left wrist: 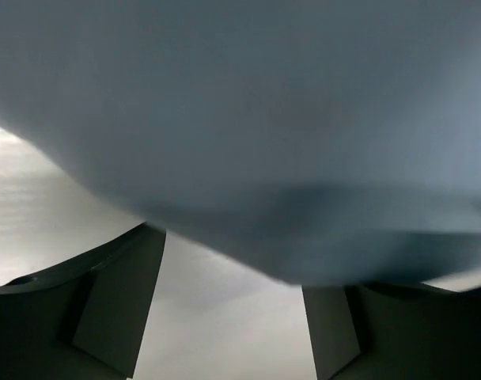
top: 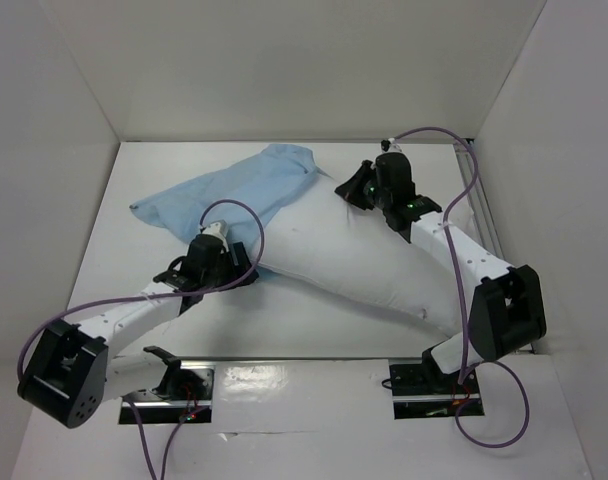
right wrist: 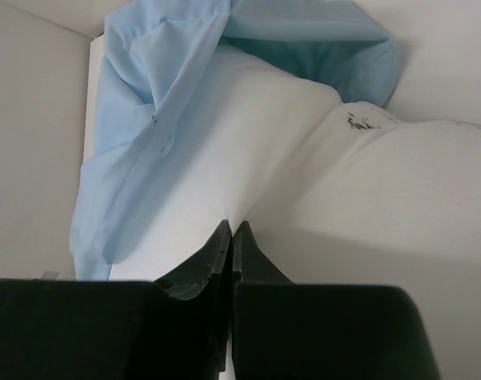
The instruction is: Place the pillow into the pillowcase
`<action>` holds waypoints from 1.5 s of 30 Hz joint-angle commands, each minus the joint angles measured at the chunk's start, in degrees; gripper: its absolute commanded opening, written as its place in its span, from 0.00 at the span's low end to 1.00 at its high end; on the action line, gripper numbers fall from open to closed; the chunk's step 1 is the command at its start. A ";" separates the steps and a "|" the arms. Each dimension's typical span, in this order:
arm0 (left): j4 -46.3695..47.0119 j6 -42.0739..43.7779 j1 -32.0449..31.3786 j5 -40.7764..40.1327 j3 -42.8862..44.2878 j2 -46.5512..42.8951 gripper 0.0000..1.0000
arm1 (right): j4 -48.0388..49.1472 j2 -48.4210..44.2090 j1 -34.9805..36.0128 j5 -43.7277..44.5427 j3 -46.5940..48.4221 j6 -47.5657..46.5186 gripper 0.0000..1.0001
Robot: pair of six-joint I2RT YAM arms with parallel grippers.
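Here's the left arm, lying low and stretched out from its near corner on a diagonal toward the middle of the white desk point(top: 324, 335). The left hand point(left wrist: 234, 305) sits at the spot where the thin light-blue fabric pillowcase point(top: 229, 190) meets the left end of the big plump white rectangular pillow point(top: 364, 265). From the left wrist view its two dark fingers point(left wrist: 118, 305) stand well apart. They are spread wide, with nothing pinched. A blurred blue-grey swell of cloth hangs right at the lens above them.

Over to the right arm: the elbow is folded far out on the right side. The forearm runs back and to the left, ending over the pillow's far edge. The right hand point(right wrist: 231, 233) is clamped tight, fingers pressed together on a small pinch of the pillow's white cover, and the creases run straight into the tips.

The pillow itself lies diagonally across the desk, from the middle down toward the near right. Its far-left end is tucked into the pillowcase mouth, with blue cloth draped over that corner and the darker blue inside showing. The rest of the pillowcase lies flat toward the far left.
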 commanded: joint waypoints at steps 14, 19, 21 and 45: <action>10.98 -1.81 -2.67 -8.39 6.04 11.64 0.00 | 3.06 -0.91 -1.17 -0.50 5.67 0.21 0.00; 7.80 -1.28 -3.81 8.81 15.78 6.10 0.00 | 4.38 0.58 -1.69 3.09 9.16 0.74 0.00; 5.52 -1.89 -3.81 15.41 22.02 6.09 0.00 | 4.38 1.11 -2.22 5.56 11.72 0.21 0.00; -21.17 8.38 -18.66 30.73 24.30 7.41 0.76 | 11.15 4.36 7.97 14.97 1.27 9.88 0.00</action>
